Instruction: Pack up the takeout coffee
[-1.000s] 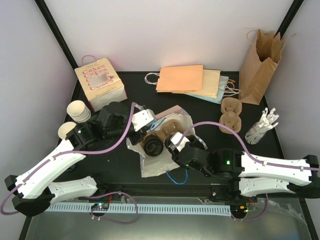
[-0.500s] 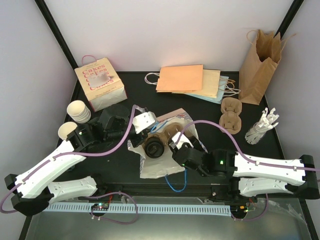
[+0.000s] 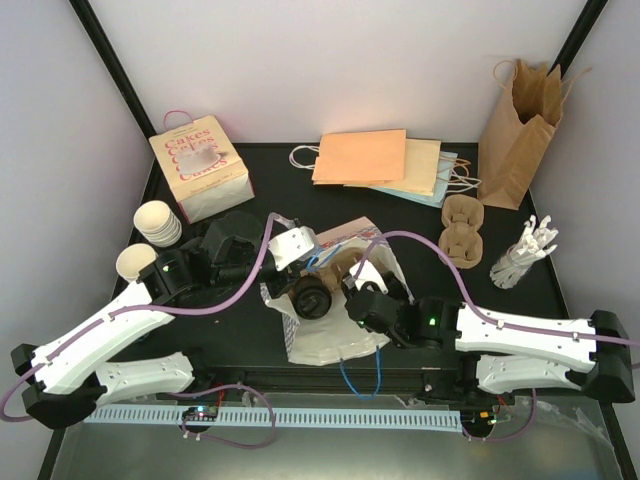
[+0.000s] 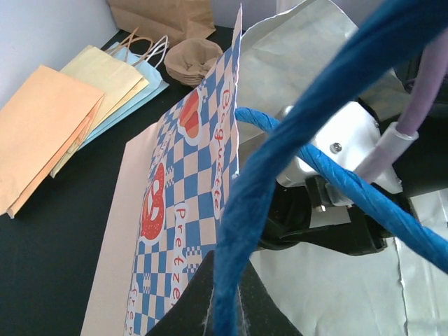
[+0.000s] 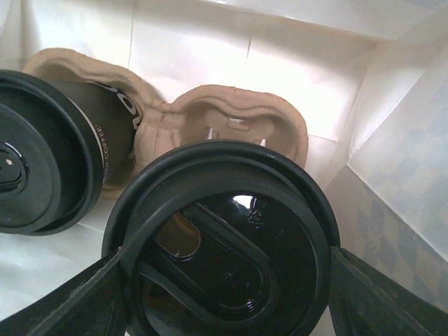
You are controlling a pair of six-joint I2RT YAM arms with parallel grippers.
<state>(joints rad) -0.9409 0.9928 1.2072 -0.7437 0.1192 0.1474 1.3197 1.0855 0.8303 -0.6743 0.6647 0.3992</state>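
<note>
From above, I see my left gripper (image 3: 300, 255) and right gripper (image 3: 340, 295) meeting at the white bag (image 3: 320, 345); the box (image 3: 200, 165) behind reads "Cakes". The left wrist camera shows its jaws pinched tight on the bag's blue handle (image 4: 245, 203), beside the printed word "Pretzel". The right wrist camera looks inside the bag: fingers (image 5: 77, 301) spread wide, clasping a lidded cup (image 5: 227, 238) by the pulp carrier (image 5: 231, 115), which holds a second cup (image 5: 42, 168) marked "COFFEE".

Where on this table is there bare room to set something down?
Bare black table lies between the Cakes box and the flat paper bags, and in front of those bags. The centre is crowded: white bag, left gripper, right gripper around a lidded cup.
</note>
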